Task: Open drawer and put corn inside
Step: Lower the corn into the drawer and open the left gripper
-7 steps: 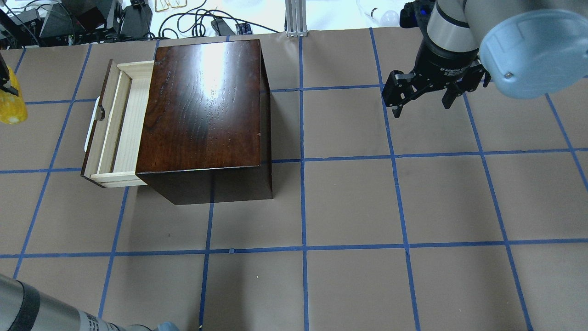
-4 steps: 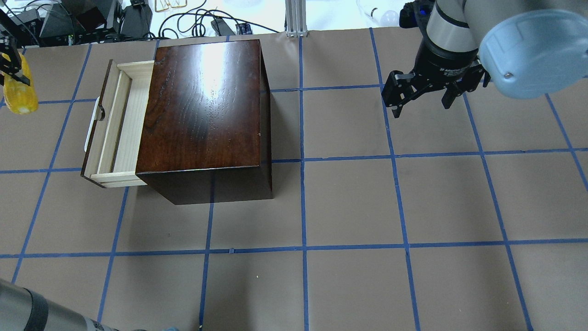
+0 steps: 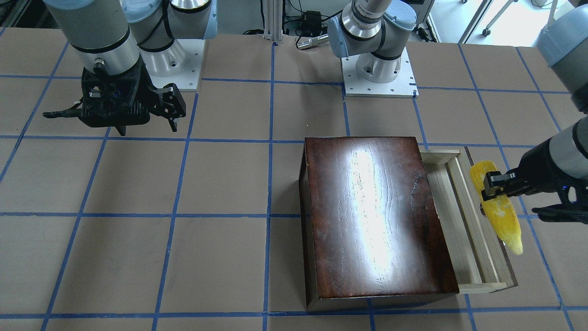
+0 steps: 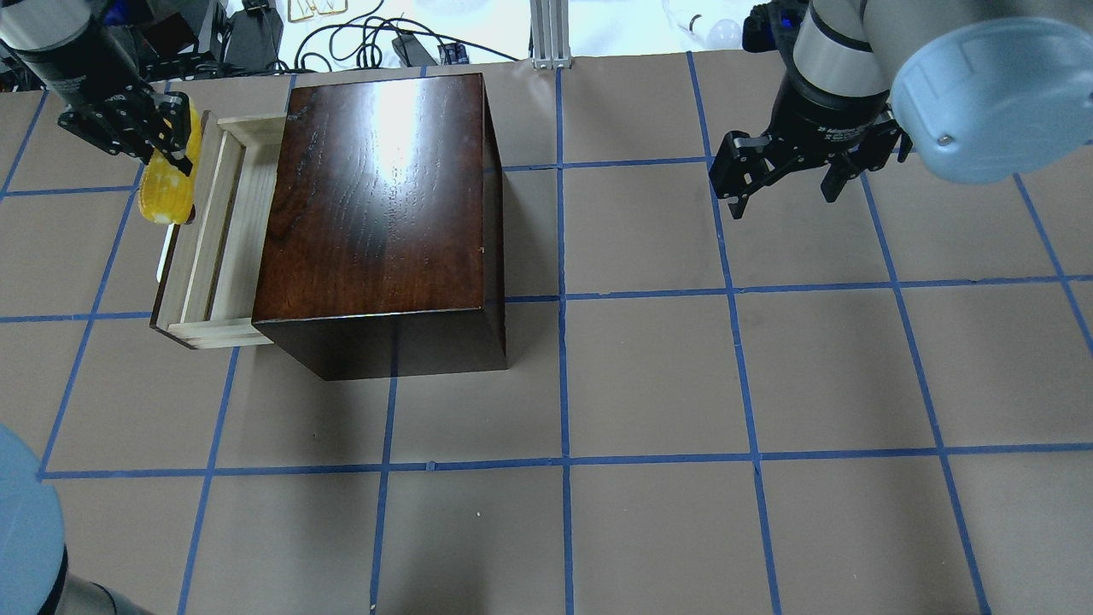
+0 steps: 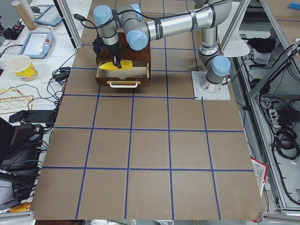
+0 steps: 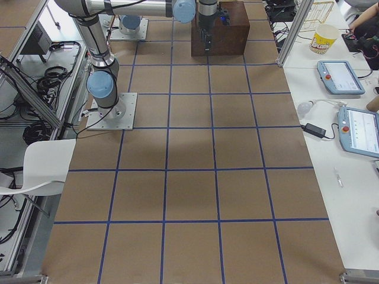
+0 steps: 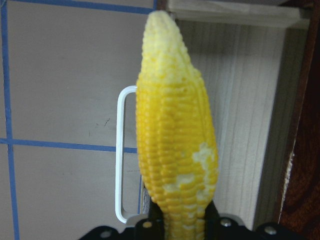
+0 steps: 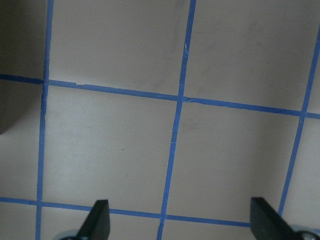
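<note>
The pale wood drawer (image 4: 224, 248) (image 3: 464, 230) stands pulled out of the dark-brown box (image 4: 384, 205) (image 3: 372, 216). Its white handle (image 7: 122, 155) shows below the corn. My left gripper (image 4: 162, 141) (image 3: 489, 186) is shut on the yellow corn (image 4: 169, 175) (image 3: 498, 207) (image 7: 175, 135) and holds it above the drawer's front panel, lengthwise along it. The corn also shows in the exterior left view (image 5: 117, 65). My right gripper (image 4: 786, 184) (image 3: 147, 124) is open and empty, well off to the box's other side, over bare table (image 8: 175, 125).
The table is covered in brown paper with a blue tape grid (image 4: 564, 461). Cables and equipment (image 4: 171, 43) lie beyond the far edge. The arm bases (image 3: 379, 69) stand on the robot's side.
My left gripper has moved right with the corn, from the view's left edge to above the drawer's front panel. The right arm has not moved.
</note>
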Controlling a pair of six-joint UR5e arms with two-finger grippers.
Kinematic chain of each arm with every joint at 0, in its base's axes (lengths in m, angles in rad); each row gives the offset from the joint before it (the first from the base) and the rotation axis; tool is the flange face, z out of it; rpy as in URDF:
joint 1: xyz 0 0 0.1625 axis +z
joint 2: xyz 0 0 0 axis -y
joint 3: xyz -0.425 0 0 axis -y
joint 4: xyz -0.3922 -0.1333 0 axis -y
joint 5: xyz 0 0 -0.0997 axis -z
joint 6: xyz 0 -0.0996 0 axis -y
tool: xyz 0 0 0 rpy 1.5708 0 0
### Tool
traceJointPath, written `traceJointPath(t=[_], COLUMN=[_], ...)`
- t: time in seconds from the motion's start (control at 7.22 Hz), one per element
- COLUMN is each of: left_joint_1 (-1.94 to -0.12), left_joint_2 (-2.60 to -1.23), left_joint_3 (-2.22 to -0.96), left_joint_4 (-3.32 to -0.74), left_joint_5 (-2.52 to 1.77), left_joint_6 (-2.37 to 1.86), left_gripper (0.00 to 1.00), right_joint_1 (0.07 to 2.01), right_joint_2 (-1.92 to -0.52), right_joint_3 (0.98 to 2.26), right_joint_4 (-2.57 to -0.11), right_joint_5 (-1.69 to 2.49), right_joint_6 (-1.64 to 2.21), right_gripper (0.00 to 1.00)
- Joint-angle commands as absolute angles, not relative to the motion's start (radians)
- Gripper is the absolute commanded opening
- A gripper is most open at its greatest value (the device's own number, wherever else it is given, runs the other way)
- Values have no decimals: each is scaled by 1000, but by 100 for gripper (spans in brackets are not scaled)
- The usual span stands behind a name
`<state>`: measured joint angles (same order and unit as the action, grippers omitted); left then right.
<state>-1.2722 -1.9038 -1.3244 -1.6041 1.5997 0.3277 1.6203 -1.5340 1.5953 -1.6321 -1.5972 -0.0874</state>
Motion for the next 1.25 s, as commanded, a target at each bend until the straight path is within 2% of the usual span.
traceJointPath(t=[0.0, 0.28, 0.55, 0.83, 0.97, 1.11], left_joint_1=[-1289, -1281, -1281, -1281, -1281, -1281], left_joint_2=[-1919, -1945, -1953, -1962, -1970, -1971], left_joint_3=[-1365, -1412, -1468, -1468, -1471, -1471], left_joint_4=[-1583, -1501, -1437, -1428, -1424, -1424], left_joint_5=[1600, 1600, 1567, 1545, 1545, 1545], left_joint_6=[417, 443, 437, 436, 442, 439], left_gripper=[0, 0, 8, 10, 47, 52], right_joint_1=[1621, 1621, 1621, 1618, 1621, 1618], right_joint_2=[-1534, -1534, -1534, -1534, -1534, -1534], right_joint_3=[1595, 1597, 1595, 1595, 1595, 1595], right_joint_4=[-1632, -1632, -1632, -1632, -1632, -1632], right_joint_5=[-1597, -1598, -1598, -1598, -1598, -1598], right_joint_6=[-87, -87, -87, -87, -87, -87], right_gripper=[100, 100, 100, 100, 100, 100])
